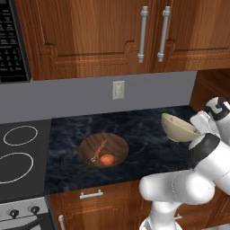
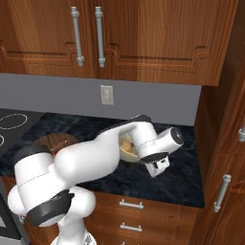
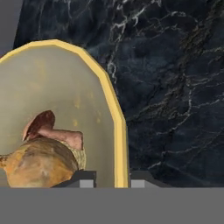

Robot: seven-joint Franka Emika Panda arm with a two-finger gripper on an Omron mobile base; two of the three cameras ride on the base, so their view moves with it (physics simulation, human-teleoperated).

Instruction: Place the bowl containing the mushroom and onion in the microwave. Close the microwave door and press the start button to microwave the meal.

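Observation:
The cream-yellow bowl [image 1: 179,127] hangs tilted above the right part of the dark counter [image 1: 143,134]. My gripper [image 3: 113,183] is shut on its rim [image 3: 114,113], one fingertip [image 3: 83,180] inside the bowl and the other outside. The meal [image 3: 41,162], tan and brown lumps, lies at the bowl's bottom and also peeks out behind the arm [image 2: 126,143]. The microwave's keypad strip [image 1: 9,40] shows at the upper left, above the stove. The microwave door and the turntable are out of view.
A dark wooden bowl [image 1: 103,149] with a red tomato and a skewer sits mid-counter. The stove [image 1: 18,152] lies left of it. Upper cabinets [image 1: 112,36] hang overhead, and a tall wooden cabinet [image 2: 222,143] walls off the right end.

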